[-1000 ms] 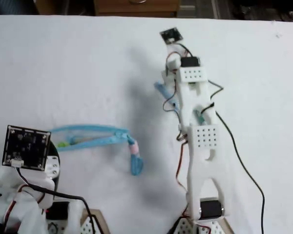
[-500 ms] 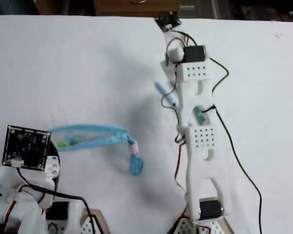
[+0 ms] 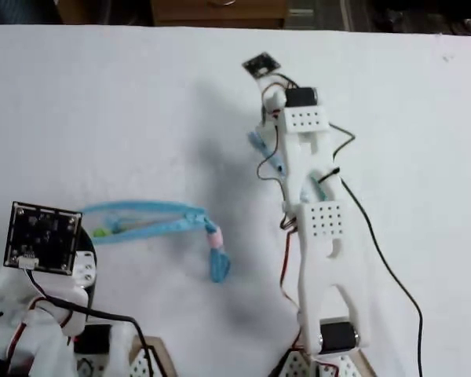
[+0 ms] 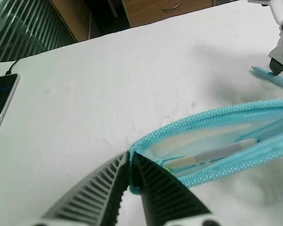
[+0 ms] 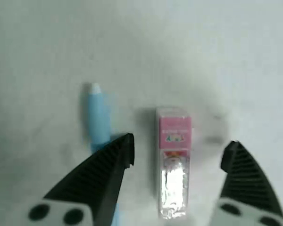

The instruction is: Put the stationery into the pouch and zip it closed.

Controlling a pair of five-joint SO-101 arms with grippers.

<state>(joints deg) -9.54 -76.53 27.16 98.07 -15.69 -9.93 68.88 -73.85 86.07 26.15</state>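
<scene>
Right wrist view: right gripper [image 5: 178,144] wide open, empty, astride pink eraser [image 5: 174,160] mid-worktop [image 3: 102,94], blue pen [image 5: 98,113] beside; arm just drawn back from far edge, grasp likely next; left gripper [image 4: 129,172] pinches end of pouch [image 4: 217,136].

Our left gripper [image 4: 130,159] pinches the pouch [image 4: 212,115] rim between fingertips pressed together. Our right gripper [image 5: 179,143] points downward, fingers spread wide, with the right arm [image 3: 320,236] stretched far out.

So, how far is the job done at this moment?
Done: one pale pen lies inside the open pouch. In hand: the left end effector pinches the pouch's end; the right end effector, open, hovers over a pink stationery piece. Left: that piece, the blue pen, then zipping.
</scene>
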